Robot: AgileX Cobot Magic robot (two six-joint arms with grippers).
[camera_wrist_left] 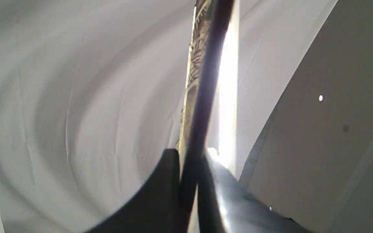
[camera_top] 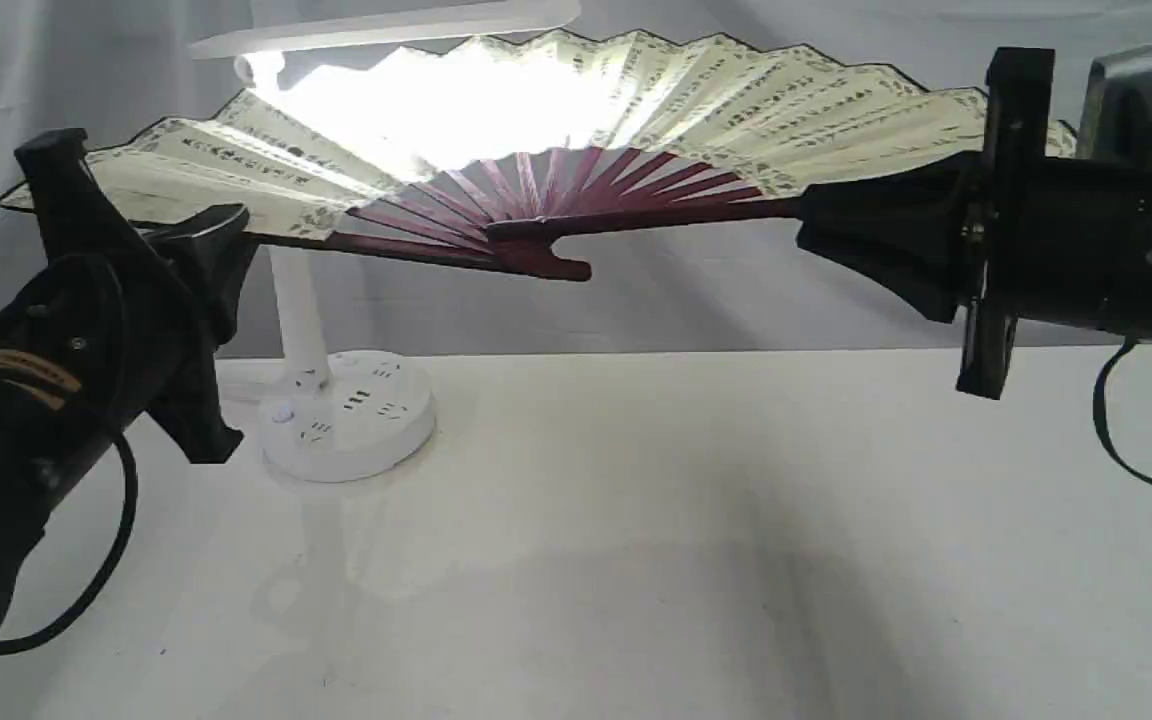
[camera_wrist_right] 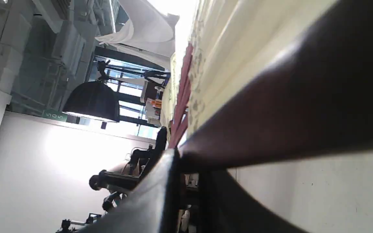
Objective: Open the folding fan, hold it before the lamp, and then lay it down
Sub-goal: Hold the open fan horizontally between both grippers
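Folding fan [camera_top: 736, 110] is gripped at both outer ribs: left gripper [camera_top: 234, 232] is clamped tight on one end rib, right gripper [camera_top: 808, 212] is closed on the opposite one. The fan is fully spread, held aloft above the white table [camera_top: 636, 560], directly before the lit desk lamp [camera_top: 301, 320], whose glow shows through the paper.

Script on folding fan [camera_top: 786, 110]: columns of dark characters across cream paper, upper centre to upper right of exterior frame. Too small to read. Patterned border carries no legible lettering. Right wrist view: small green sign [camera_wrist_right: 54, 115] beside black dome shade [camera_wrist_right: 92, 102], pale characters, inverted, not surely readable.
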